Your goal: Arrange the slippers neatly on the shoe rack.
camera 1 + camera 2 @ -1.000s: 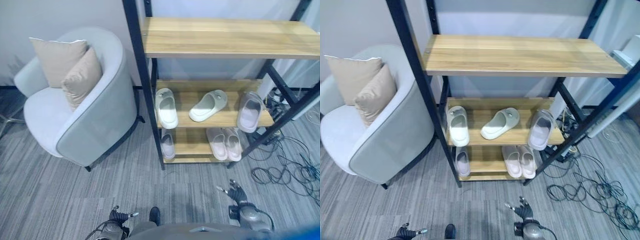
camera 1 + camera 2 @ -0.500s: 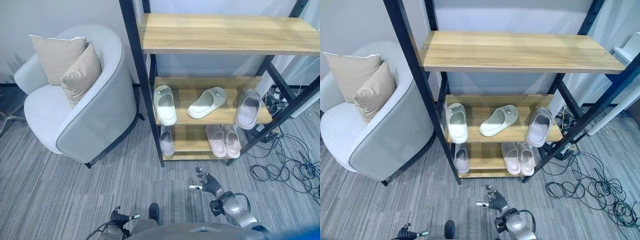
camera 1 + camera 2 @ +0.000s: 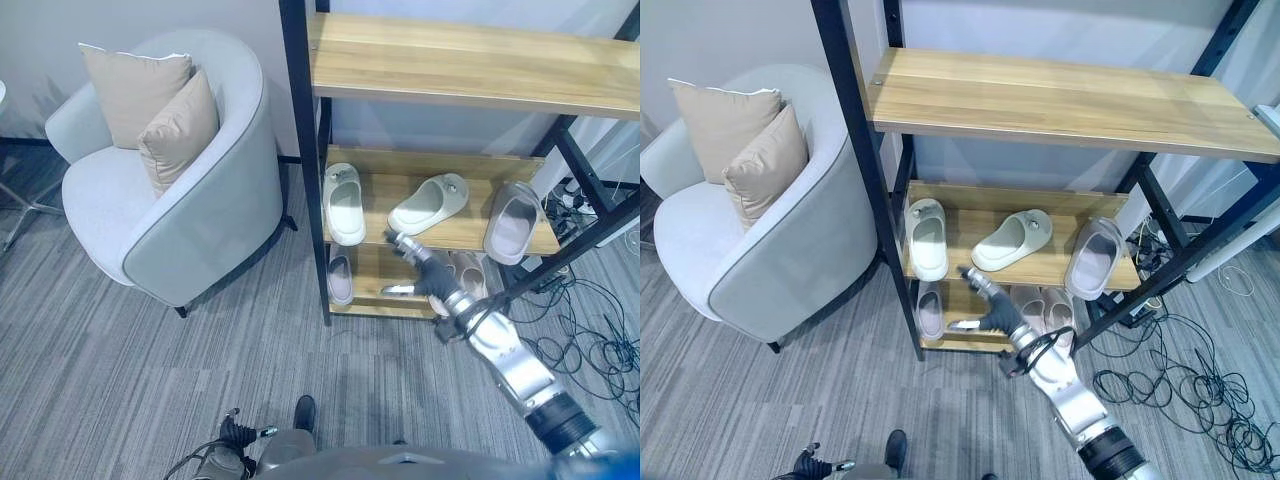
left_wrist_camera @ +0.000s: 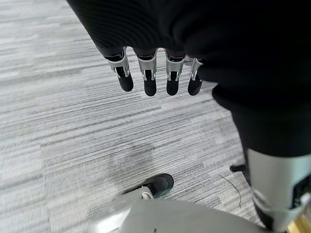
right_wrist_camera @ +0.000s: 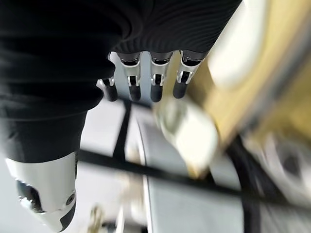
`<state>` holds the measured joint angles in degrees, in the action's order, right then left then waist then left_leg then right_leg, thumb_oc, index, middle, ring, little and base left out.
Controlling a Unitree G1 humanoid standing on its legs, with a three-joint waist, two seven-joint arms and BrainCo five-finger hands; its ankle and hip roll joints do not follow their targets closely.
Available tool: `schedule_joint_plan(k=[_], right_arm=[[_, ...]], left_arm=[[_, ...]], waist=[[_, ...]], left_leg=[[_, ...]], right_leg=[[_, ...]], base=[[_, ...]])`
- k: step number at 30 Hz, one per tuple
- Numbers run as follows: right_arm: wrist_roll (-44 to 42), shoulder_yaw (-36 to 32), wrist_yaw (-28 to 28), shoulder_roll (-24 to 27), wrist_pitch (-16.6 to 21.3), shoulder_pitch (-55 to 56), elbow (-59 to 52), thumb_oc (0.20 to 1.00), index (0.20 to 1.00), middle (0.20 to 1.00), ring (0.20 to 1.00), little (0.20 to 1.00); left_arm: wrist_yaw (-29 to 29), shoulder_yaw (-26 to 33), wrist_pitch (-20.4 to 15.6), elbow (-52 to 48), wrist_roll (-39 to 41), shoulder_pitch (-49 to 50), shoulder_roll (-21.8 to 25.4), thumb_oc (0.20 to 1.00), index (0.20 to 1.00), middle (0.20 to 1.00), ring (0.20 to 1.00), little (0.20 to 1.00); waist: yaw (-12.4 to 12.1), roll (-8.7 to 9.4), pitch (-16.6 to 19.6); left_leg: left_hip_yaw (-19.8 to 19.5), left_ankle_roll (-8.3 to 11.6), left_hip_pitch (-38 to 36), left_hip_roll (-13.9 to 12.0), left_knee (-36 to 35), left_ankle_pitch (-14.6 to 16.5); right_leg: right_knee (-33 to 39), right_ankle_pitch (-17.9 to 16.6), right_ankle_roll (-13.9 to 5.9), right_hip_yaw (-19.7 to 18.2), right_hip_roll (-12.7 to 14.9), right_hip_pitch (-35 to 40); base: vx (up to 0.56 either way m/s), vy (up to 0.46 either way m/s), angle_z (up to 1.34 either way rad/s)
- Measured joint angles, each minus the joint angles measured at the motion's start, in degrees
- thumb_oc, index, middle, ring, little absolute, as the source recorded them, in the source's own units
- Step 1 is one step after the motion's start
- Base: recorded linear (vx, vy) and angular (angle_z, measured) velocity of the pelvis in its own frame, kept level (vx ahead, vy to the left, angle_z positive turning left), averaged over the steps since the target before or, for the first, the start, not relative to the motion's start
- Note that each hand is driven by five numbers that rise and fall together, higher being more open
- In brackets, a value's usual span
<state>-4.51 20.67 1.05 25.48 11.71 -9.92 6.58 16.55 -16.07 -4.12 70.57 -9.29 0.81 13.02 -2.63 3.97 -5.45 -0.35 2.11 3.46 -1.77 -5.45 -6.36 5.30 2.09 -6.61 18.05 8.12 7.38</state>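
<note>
The shoe rack (image 3: 470, 70) has wooden shelves in a black frame. On its middle shelf a white slipper (image 3: 343, 203) lies straight at the left. A second white slipper (image 3: 430, 205) lies askew in the middle, and a pale lilac slipper (image 3: 512, 222) leans at the right end. The bottom shelf holds one lilac slipper (image 3: 339, 277) at the left and a pale pair (image 3: 1052, 305) at the right. My right hand (image 3: 425, 270) is open in front of the rack, just below the middle shelf's edge, holding nothing. My left hand (image 4: 148, 80) hangs open low over the carpet.
A grey armchair (image 3: 190, 215) with two beige cushions (image 3: 160, 100) stands close to the left of the rack. Loose black cables (image 3: 590, 345) lie on the carpet to the right, by the rack's slanted black leg (image 3: 580, 235).
My right arm has risen from near the floor and reached forward to the front of the rack. The camera has shifted a little; the slippers have not moved.
</note>
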Motion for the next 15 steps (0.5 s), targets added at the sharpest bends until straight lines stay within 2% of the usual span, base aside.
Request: schedule_joint_plan(k=[1,3,5,6,7,13,15], right_arm=[[2.09,-0.70,1.85,0.46,-0.02,-1.92,1.81,1.000,1.000,1.000,1.000,1.000],[4.14,-3.98,5.81,0.35,-0.08,-3.96,4.60,1.000,1.000,1.000,1.000,1.000],[4.98,-4.64,6.60,0.42,-0.09,-4.02,5.00,1.000,1.000,1.000,1.000,1.000],[8.48,-4.86,10.53,2.09,-0.99,-7.21,8.63,1.000,1.000,1.000,1.000,1.000],[9.51,-5.16,11.19,2.83,-1.08,-7.85,8.78,1.000,1.000,1.000,1.000,1.000],[12.09,-7.68,16.33,4.37,-2.73,-13.47,16.16,1.000,1.000,1.000,1.000,1.000],[14.23,-8.40,19.05,5.22,-3.46,-16.11,18.34,1.000,1.000,1.000,1.000,1.000]], left_arm=[[-0.11,-2.24,-0.09,-1.74,-1.76,0.35,1.19,1.000,1.000,1.000,1.000,1.000],[-0.43,-0.92,-0.54,-1.88,-3.15,0.22,1.30,1.000,1.000,1.000,1.000,1.000],[-0.37,0.27,-0.57,-1.64,-3.01,0.28,1.14,1.000,1.000,1.000,1.000,1.000],[0.10,7.30,-0.37,1.94,0.15,-0.55,0.31,1.000,1.000,1.000,1.000,1.000],[0.10,7.74,-0.13,2.92,1.41,-0.61,0.41,1.000,1.000,1.000,1.000,1.000],[0.20,4.59,-0.31,2.39,2.01,0.51,-0.43,1.000,1.000,1.000,1.000,1.000],[0.97,3.56,-0.71,1.33,2.06,0.16,-0.72,1.000,1.000,1.000,1.000,1.000]], waist=[[-0.02,-0.11,-0.03],[-0.36,-0.06,-0.17],[-0.65,-0.07,-0.23],[-1.02,-0.04,-0.50],[-1.18,-0.05,-0.51],[-1.81,-1.08,-2.95],[-2.87,-1.69,-3.53]], left_leg=[[-0.10,0.02,0.44,0.02,-0.12,-0.04],[-0.23,-0.11,1.58,0.17,0.06,-0.43],[-0.24,-0.11,1.62,0.29,0.06,-0.43],[-0.44,-0.12,2.12,0.45,0.07,-0.42],[-0.44,-0.12,2.50,0.45,0.07,-0.43],[-1.84,-0.22,4.77,0.80,0.07,-0.92],[-1.85,-0.40,5.82,0.96,0.10,-1.19]], right_leg=[[0.00,-0.01,-0.01,0.00,-0.07,-0.38],[-0.01,-0.12,-0.04,0.28,-0.03,-1.27],[-0.02,-0.11,-0.05,0.29,-0.04,-1.29],[-0.01,-0.10,-0.06,0.40,0.06,-1.78],[-0.01,-0.10,-0.06,0.56,0.05,-2.10],[0.00,-0.14,-0.16,1.92,0.07,-3.61],[-0.01,-0.34,-0.19,1.86,0.20,-4.70]], base=[[0.00,0.032,0.05],[0.01,0.035,0.08],[0.01,0.012,0.02],[0.05,0.032,0.02],[0.06,0.040,0.11],[0.04,0.027,0.11],[0.03,0.002,0.00]])
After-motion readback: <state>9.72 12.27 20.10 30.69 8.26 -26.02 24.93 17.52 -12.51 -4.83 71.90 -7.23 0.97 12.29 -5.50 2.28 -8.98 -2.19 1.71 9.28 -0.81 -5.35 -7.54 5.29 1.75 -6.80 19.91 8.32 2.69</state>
